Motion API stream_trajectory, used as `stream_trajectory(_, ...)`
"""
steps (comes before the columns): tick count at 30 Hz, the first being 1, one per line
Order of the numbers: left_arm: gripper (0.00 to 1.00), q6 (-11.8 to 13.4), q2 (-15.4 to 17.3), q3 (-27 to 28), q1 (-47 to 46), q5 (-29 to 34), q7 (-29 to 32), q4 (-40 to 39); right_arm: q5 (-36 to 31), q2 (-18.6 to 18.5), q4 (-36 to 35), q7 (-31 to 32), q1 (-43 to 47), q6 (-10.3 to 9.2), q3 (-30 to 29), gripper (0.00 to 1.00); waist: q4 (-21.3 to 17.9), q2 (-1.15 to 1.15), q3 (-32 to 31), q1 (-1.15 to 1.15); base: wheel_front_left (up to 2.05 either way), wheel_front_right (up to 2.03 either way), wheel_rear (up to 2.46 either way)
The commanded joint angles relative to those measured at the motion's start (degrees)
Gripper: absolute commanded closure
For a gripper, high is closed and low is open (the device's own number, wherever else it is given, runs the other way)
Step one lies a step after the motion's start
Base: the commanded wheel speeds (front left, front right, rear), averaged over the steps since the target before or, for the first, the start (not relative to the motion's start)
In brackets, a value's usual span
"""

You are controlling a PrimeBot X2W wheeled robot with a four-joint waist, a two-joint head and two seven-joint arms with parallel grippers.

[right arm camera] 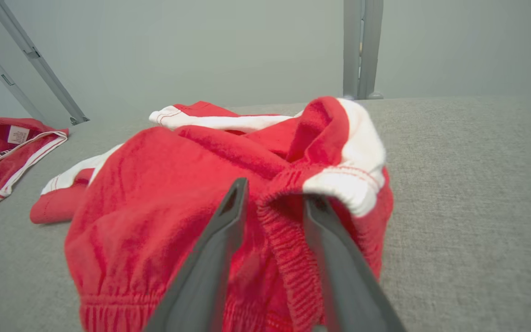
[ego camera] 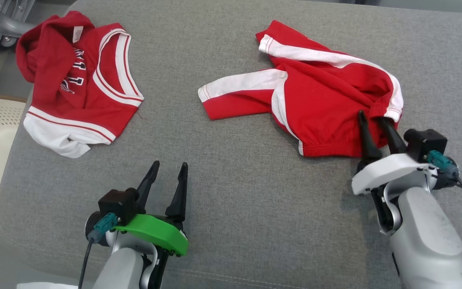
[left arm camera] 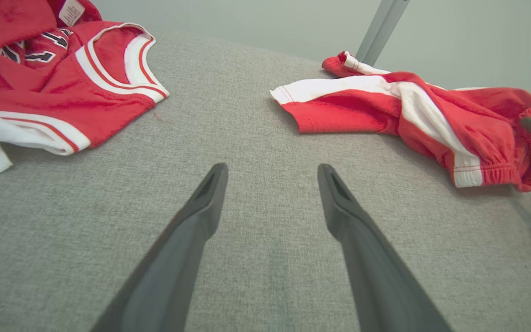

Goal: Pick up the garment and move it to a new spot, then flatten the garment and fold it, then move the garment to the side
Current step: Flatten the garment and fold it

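- Right hand (ego camera: 371,116): parted astride the waistband (right arm camera: 284,221) of the shorts (ego camera: 319,100), not yet clenched. A shallow bite may slip on lifting.
- Left hand (ego camera: 170,163): released, empty. A one-point lift may bunch the fabric.

Soft, even lighting; mild wide-angle distortion.
Diffuse light is falling from above, laying faint shadows beneath the red shorts (ego camera: 327,100) on the grey cushion (ego camera: 231,180); in the wrist views the dark fingers (right arm camera: 212,258) are blurring close up, edges are bending, the far wall (right arm camera: 201,55) is hazing pale.
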Motion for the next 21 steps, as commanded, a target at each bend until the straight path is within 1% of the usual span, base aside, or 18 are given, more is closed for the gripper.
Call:
stream_trajectory(1,0.00,-0.1,0.0,-0.5,-0.8,-0.1,-0.1,0.5,0.1,-0.3,-0.2,0.0,-1.3,-0.06,-0.9,1.00,0.0,0.00,0.6,0.00,0.00,0.00,0.00)
stream_trajectory(4,0.00,-0.1,0.1,-0.9,-1.2,0.4,-0.1,0.2,-0.1,-0.7,-1.3,0.0,-3.2,-0.06,-4.3,1.00,0.2,0.00,1.0,0.00,0.00,0.00,0.00)
stream_trajectory(5,0.00,-0.1,0.1,-1.2,-1.0,0.4,-0.1,0.0,-0.3,-2.1,-1.4,0.0,-4.7,-0.06,-6.7,1.00,0.5,0.00,1.3,0.00,0.00,0.00,0.00)
stream_trajectory(8,0.00,-0.1,0.1,-1.5,-1.0,0.1,-0.1,-0.1,-1.6,-5.5,0.5,0.0,-8.0,-0.06,-9.1,1.00,1.0,0.00,1.9,0.00,0.00,0.00,0.00)
stream_trajectory(11,0.00,-0.1,0.0,-2.5,-1.5,-0.5,-0.1,0.0,-3.3,-9.6,5.8,0.0,-11.9,-0.08,-13.9,1.00,1.7,0.00,2.8,0.00,0.00,0.00,0.00)
stream_trajectory(12,0.00,-0.1,0.0,-2.8,-1.7,-0.6,-0.1,0.1,-4.3,-10.7,8.2,0.0,-13.0,-0.08,-16.1,0.84,1.9,0.00,3.0,0.00,0.00,0.00,0.00)
stream_trajectory(13,0.00,-0.1,0.1,-3.2,-1.7,-0.7,-0.1,0.2,-6.4,-12.0,10.6,0.0,-14.0,-0.06,-17.0,0.53,2.1,0.00,3.0,0.00,0.00,0.00,0.00)
stream_trajectory(14,0.00,-0.1,0.1,-3.5,-1.7,-0.8,-0.1,0.4,-7.7,-12.9,13.7,0.0,-14.8,-0.06,-18.7,0.00,2.3,0.00,3.0,0.00,0.00,0.00,0.00)
stream_trajectory(15,0.00,-0.1,0.1,-3.8,-1.7,-0.9,-0.1,0.6,-8.4,-13.7,16.1,0.0,-15.9,-0.07,-21.2,0.00,2.4,0.00,2.9,0.00,0.00,0.00,0.00)
stream_trajectory(17,0.00,-0.1,0.1,-3.9,-1.6,-1.0,-0.1,0.9,-11.1,-15.5,18.2,-0.1,-17.2,-0.08,-25.4,0.00,2.4,0.00,2.5,0.00,0.00,0.00,0.00)
stream_trajectory(19,0.00,-0.1,0.1,-3.6,-1.0,-0.9,-0.1,1.3,-12.7,-14.8,20.3,-0.1,-16.6,-0.07,-26.9,0.00,2.0,0.00,1.8,0.00,0.00,0.00,0.00)
stream_trajectory(21,0.00,-0.1,0.0,-3.1,-0.3,-1.0,-0.1,1.5,-13.1,-14.1,19.8,-0.1,-15.9,-0.07,-26.9,0.00,1.1,0.00,1.2,0.00,0.00,0.00,0.00)
